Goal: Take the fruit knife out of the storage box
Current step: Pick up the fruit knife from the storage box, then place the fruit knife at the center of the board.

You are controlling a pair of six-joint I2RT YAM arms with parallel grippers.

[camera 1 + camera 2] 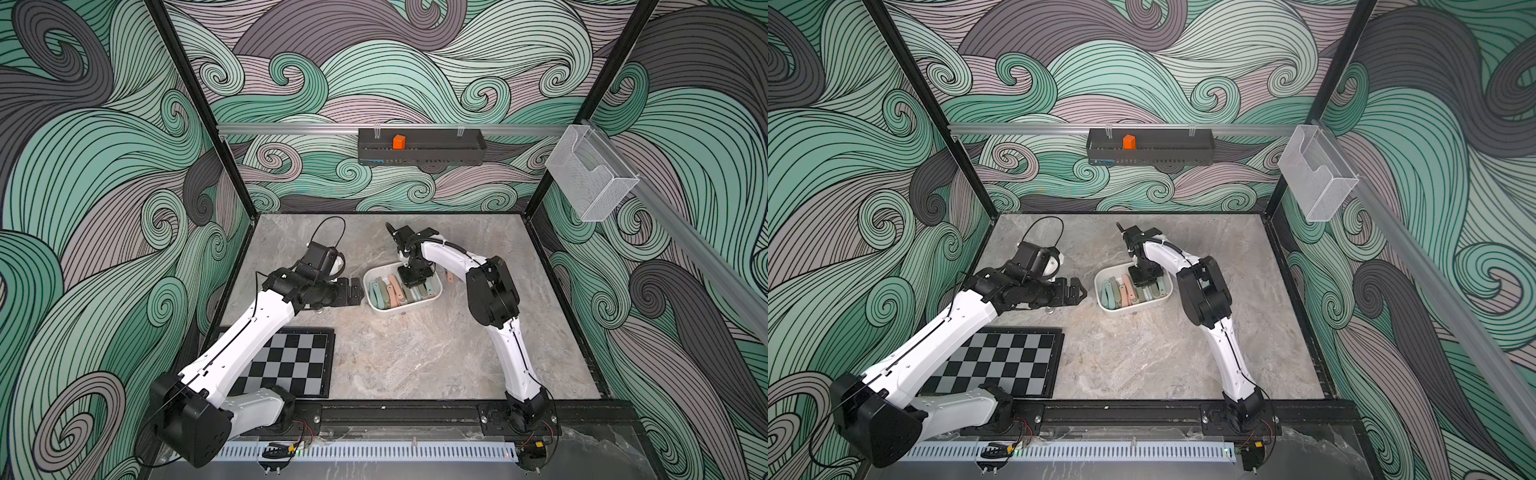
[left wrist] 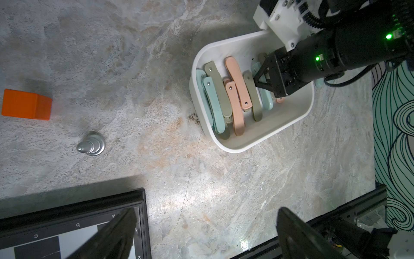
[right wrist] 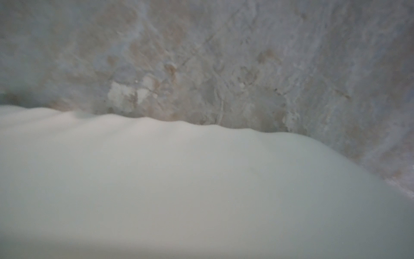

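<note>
The right hand (image 2: 256, 81) sits down inside the box (image 2: 226, 143) at the middle of the table (image 1: 415, 357), closed tight among the folded knives (image 2: 237, 94) piled there, seemingly to pinch one, though whether it grips any I cannot tell, while the left hand (image 1: 356, 291) hangs wide open and empty beside the box.

Both top views bright, evenly lit, sharp. Right wrist view blurred throughout, storage box (image 3: 201, 179) a pale smear. Left wrist view: glare on table (image 2: 224, 192).
</note>
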